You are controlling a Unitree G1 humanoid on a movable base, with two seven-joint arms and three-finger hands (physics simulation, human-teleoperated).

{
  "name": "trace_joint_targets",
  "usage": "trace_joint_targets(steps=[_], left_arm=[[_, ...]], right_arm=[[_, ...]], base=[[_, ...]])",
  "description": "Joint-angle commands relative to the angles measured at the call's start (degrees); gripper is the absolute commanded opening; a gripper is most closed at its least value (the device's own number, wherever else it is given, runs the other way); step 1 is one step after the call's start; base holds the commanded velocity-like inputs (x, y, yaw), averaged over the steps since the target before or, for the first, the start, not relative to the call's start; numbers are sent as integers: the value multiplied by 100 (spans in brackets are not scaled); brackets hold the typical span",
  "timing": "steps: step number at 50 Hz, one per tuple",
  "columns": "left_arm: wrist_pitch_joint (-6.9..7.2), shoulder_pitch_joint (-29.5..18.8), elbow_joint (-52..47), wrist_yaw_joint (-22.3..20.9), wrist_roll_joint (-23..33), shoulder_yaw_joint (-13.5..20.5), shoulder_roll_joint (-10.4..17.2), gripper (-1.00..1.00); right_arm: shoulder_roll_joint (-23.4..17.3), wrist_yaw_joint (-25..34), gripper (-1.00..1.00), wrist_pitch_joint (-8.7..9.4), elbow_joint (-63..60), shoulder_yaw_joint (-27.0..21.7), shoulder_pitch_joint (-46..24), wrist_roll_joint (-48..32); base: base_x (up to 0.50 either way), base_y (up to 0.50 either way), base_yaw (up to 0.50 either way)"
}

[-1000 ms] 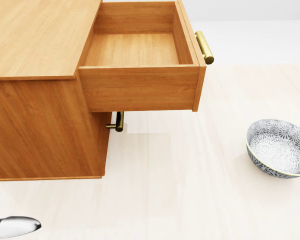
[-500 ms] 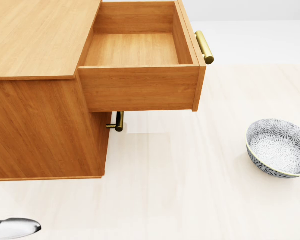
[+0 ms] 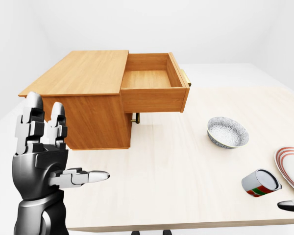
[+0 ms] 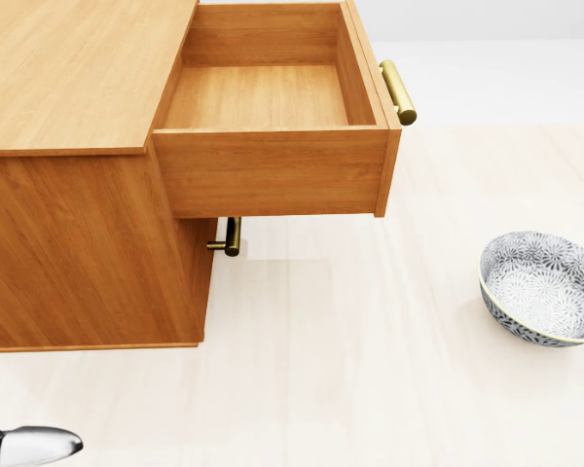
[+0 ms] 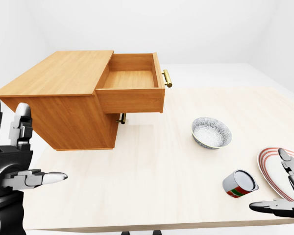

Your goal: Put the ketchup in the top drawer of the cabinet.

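Note:
No ketchup bottle shows in any view. The wooden cabinet stands on the table at the left. Its top drawer is pulled out and empty, with a brass handle on its face. My left hand is open and empty at the lower left, fingers upright and thumb pointing right, in front of the cabinet. Its thumb tip shows in the head view. My right hand is open and empty at the lower right, beside a tin that lies on its side.
A patterned bowl sits to the right of the cabinet. A red-rimmed plate lies at the right edge, behind my right hand. The lower drawer's brass handle sticks out under the open drawer. The table's near edge runs along the bottom.
Only my left thumb tip has sunk very slightly in the head view. The cabinet, drawer and bowl have not moved.

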Motion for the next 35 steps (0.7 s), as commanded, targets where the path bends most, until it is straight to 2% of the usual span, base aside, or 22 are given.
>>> trace_joint_targets(steps=[1, 9, 18, 35], left_arm=[[0, -45, 11, 20, -11, 11, 17, 100], [0, -26, 76, 22, 44, -81, 7, 100], [0, -4, 63, 42, 79, -135, 3, 100], [0, 38, 139, -1, 75, -100, -3, 100]], right_arm=[[-125, 0, 100, 0, 93, 178, -142, -158], [-264, 0, 100, 0, 109, 367, -281, -201], [-405, 0, 100, 0, 698, 435, -294, -142], [-603, 0, 100, 0, 1388, 814, -378, -7]], base=[[0, 0, 0], [0, 0, 0], [0, 0, 0], [0, 0, 0]])
